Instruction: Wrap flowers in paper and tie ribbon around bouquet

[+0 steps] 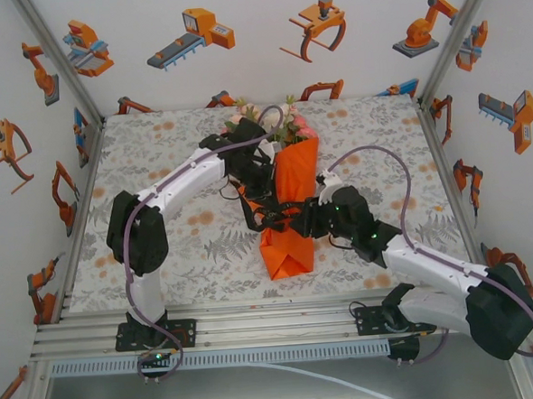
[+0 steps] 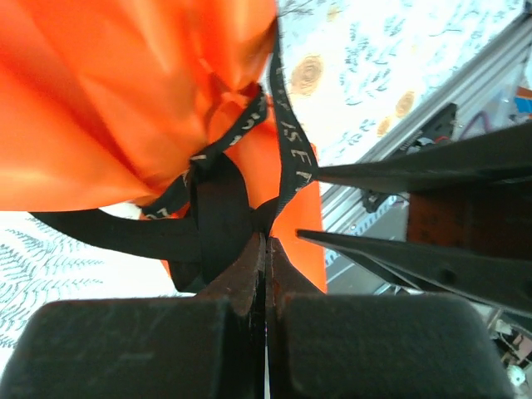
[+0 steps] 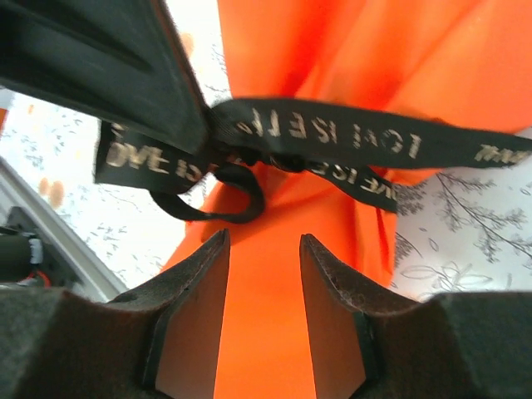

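left hand (image 2: 266,243) pressed shut at ribbon (image 2: 221,218); right hand (image 3: 263,241) spread; flowers (image 1: 243,119) seen from overhead.

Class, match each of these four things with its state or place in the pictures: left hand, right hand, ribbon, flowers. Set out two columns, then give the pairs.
Column one:
1. left hand
2. right hand
3. ribbon
4. flowers

Column two:
A. open, facing the orange paper
B. poking out of the paper's far end
C. wrapped round the paper
D. shut on the ribbon

Pairs: 1-D, 2-A, 3-C, 4-B
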